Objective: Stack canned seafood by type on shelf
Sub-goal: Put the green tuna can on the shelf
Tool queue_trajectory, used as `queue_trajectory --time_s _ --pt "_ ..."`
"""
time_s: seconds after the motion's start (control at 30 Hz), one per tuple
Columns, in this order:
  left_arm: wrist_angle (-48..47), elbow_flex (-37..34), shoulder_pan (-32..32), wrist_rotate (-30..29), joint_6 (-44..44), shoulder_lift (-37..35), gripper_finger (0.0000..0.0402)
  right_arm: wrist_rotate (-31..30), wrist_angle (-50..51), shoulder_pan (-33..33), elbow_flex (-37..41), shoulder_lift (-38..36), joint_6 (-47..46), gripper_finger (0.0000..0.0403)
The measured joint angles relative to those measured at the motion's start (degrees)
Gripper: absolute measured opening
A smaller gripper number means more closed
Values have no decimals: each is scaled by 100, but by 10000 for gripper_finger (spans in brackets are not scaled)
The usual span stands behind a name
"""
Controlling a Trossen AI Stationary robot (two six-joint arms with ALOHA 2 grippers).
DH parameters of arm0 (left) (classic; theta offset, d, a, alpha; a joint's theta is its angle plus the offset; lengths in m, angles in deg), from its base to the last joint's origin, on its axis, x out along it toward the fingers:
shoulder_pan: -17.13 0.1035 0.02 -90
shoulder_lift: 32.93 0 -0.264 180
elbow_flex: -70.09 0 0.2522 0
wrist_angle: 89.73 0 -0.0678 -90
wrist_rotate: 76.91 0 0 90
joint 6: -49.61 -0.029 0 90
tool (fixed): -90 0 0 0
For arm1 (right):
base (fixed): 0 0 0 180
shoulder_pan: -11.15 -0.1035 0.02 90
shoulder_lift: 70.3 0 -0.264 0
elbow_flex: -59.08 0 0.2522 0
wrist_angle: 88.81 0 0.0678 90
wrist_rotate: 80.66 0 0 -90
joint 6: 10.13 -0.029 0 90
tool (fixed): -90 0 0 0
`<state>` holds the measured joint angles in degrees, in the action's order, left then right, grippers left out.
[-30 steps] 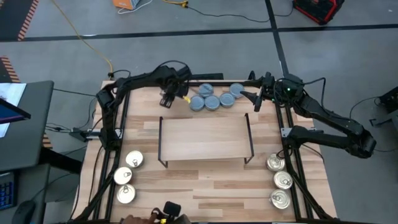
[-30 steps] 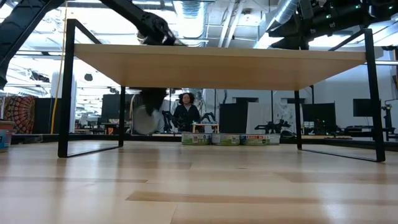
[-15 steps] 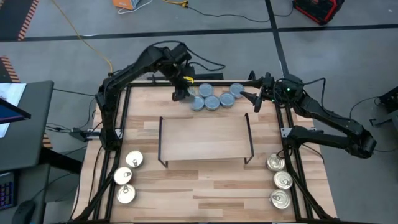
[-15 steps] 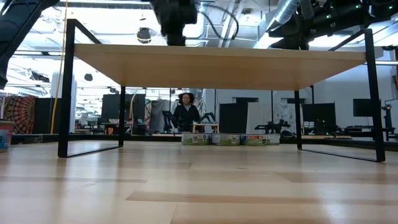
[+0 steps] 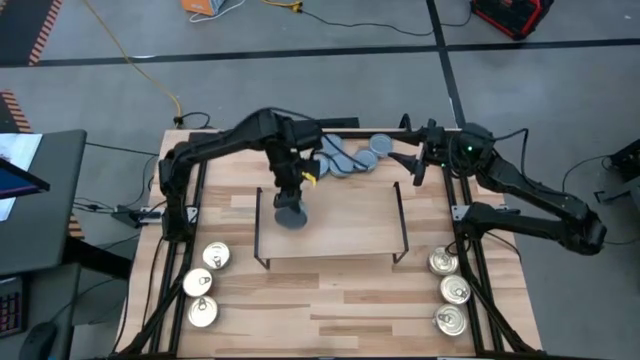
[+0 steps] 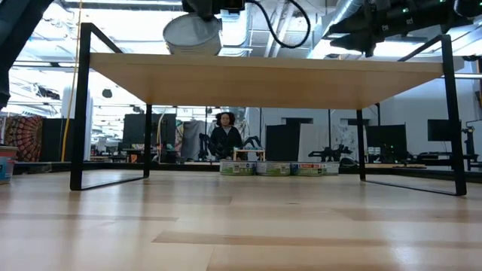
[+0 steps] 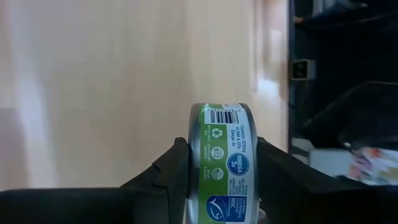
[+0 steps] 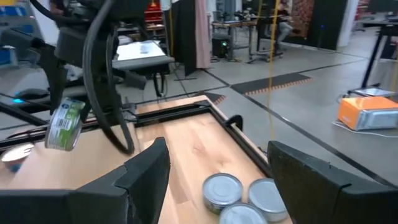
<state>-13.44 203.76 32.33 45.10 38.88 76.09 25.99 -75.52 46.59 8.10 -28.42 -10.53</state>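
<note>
My left gripper [image 5: 291,196] reaches over the shelf [image 5: 345,225], a low rack with a light wooden top, and is shut on a blue-grey tin [image 5: 291,214] with a green label. The low view shows that tin [image 6: 193,34] above the shelf top [image 6: 301,81]. Several more blue-grey tins [image 5: 345,160] lie flat on the table along its far edge, partly behind the left arm. Three silver pull-tab tins [image 5: 198,283] lie near the table's left near corner and three [image 5: 455,290] near its right near corner. My right gripper [image 5: 414,166] waits open by the far right edge. My left gripper pinches the tin between its two fingers [image 7: 171,171], one on each flat face, so the labelled side wall [image 7: 225,158] faces the wrist camera. The fingers come slanting down from the far side. The tin is lifted clear above the left part of the shelf top.
The table's black frame rails [image 5: 470,250] run along both sides. In the right wrist view three blue-grey tins [image 8: 222,190] lie just ahead of the open fingers. A person [image 6: 226,139] sits in the room beyond the table. The shelf top carries no tins.
My left gripper, holding the tin low near the table's far edge, rose, then came toward the near edge over the shelf. The tin went from table height behind the shelf to above the shelf top.
</note>
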Motion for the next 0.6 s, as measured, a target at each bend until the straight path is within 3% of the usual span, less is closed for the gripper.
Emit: queue_trajectory --time_s 0.33,0.6 --pt "113 -971 39 521 385 -1 149 2 -21 -246 0 3 -2 295" --pt "525 -1099 184 -301 849 4 230 4 -43 -247 0 3 -20 295"
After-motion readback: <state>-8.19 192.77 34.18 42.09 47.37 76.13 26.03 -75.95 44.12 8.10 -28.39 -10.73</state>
